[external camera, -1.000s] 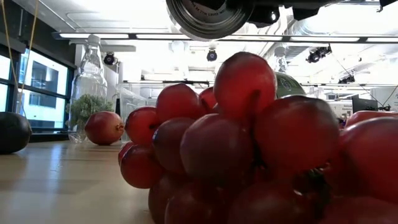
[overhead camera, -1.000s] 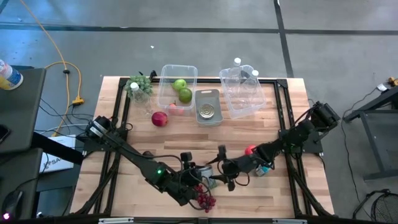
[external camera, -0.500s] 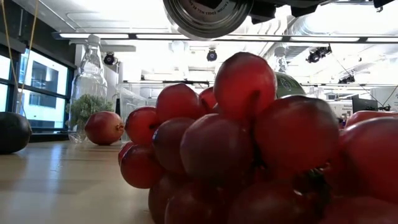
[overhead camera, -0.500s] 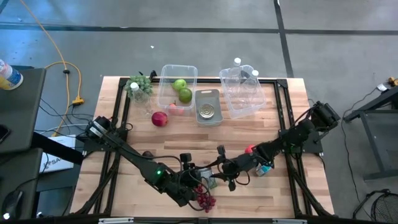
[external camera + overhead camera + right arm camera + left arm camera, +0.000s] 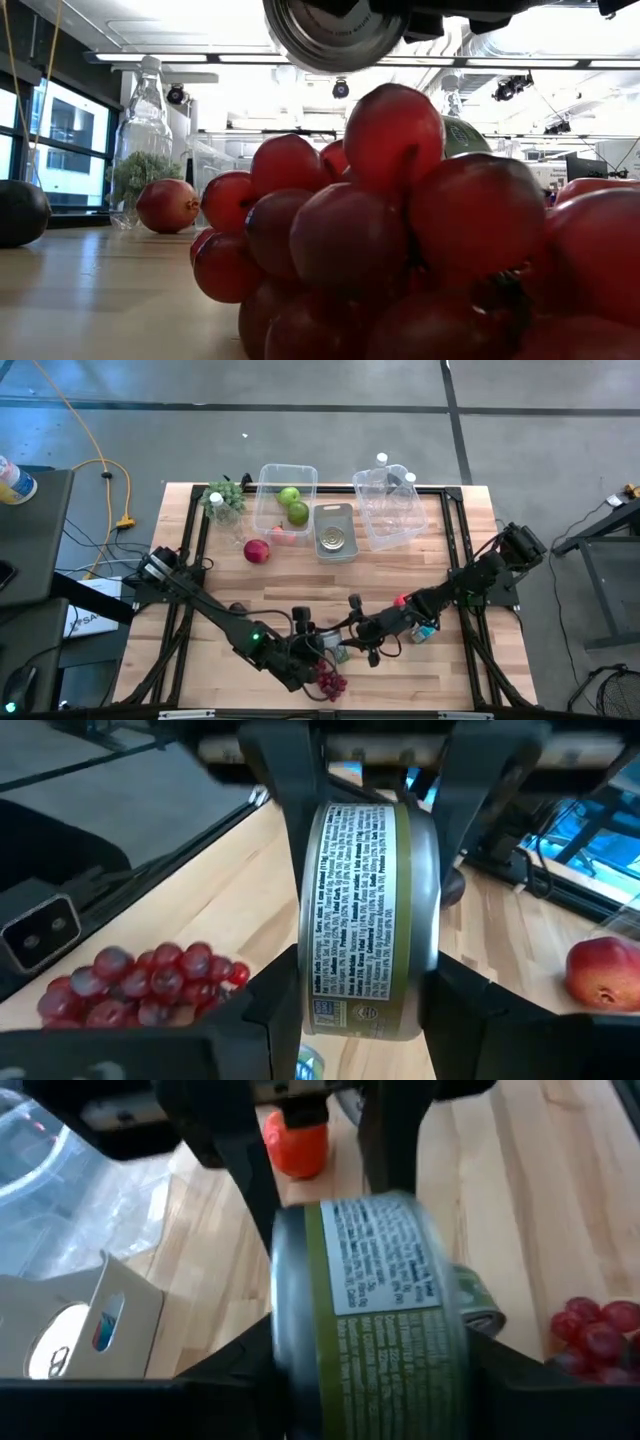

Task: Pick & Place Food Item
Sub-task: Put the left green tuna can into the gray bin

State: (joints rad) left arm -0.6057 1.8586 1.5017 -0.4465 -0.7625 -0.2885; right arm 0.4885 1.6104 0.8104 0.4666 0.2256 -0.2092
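A tin can with a white and green label (image 5: 375,1290) (image 5: 365,910) hangs on its side above the table near its near edge, between both grippers (image 5: 335,647). In the low view its round end (image 5: 335,30) shows high above a bunch of red grapes (image 5: 400,240) (image 5: 327,681) lying on the wood. My left gripper (image 5: 318,652) comes at the can from the table's left. My right gripper (image 5: 352,640) comes from the right. Both are shut on the can. My left gripper pinches the can across its two flat ends, one finger (image 5: 235,1370) on each end, coming level from the table's left. The can is lifted clear and lies on its side, its label wall (image 5: 385,1250) facing the wrist camera. My right gripper pinches the same can by its two flat ends, its fingers (image 5: 275,1010) level from the table's right, opposite the left gripper's fingers (image 5: 290,790). The label wall (image 5: 365,850) shows between them, and the can is clear of the table.
Two clear bins (image 5: 285,505) (image 5: 390,510) and a grey tray with a can (image 5: 334,532) stand at the far side, with a red apple (image 5: 257,550) and a bottle (image 5: 140,120) nearby. A red item (image 5: 403,601) lies under the right arm. A second tin's edge (image 5: 480,1305) shows beneath the held can.
The right gripper has edged slightly toward the table's left, closer to the left gripper at the can. The can has stayed lifted above the grapes, almost in place.
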